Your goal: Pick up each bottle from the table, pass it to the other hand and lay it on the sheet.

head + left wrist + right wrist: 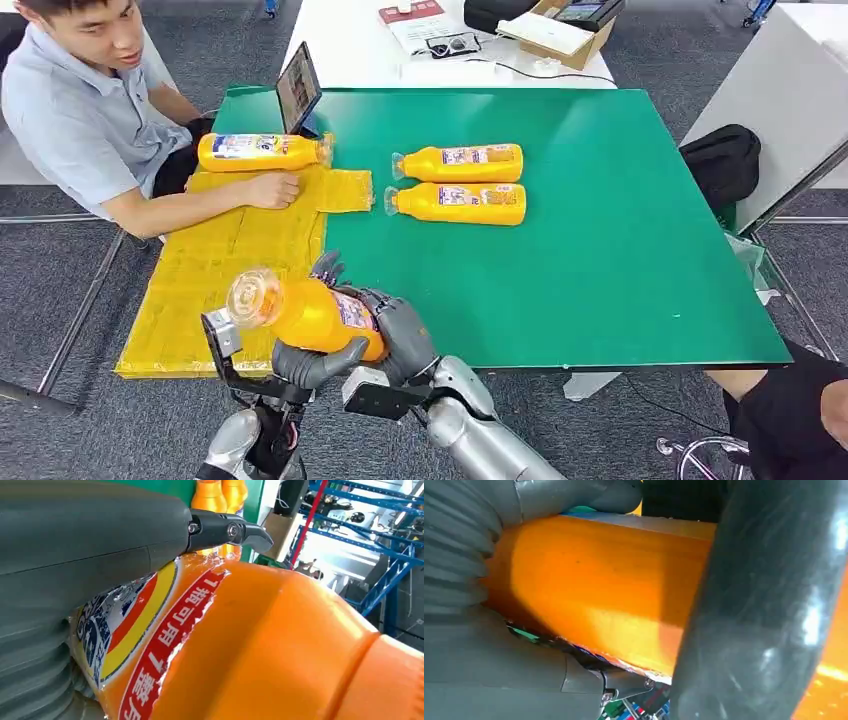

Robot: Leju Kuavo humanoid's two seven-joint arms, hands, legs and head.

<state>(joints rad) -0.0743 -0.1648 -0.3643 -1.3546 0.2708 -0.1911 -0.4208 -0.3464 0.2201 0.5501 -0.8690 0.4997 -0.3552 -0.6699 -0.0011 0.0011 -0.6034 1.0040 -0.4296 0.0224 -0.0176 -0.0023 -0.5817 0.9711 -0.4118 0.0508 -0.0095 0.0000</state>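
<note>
Left wrist view: held bottle (280,650) label's red band bears white Chinese characters.

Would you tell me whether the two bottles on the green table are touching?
Cannot tell. In the head view the far bottle and near bottle lie side by side, edges meeting or nearly so.

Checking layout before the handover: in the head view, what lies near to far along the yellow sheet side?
Held bottle in both robot hands, left robot hand, right robot hand → yellow sheet → person's hand → bottle on the sheet → tablet.
</note>
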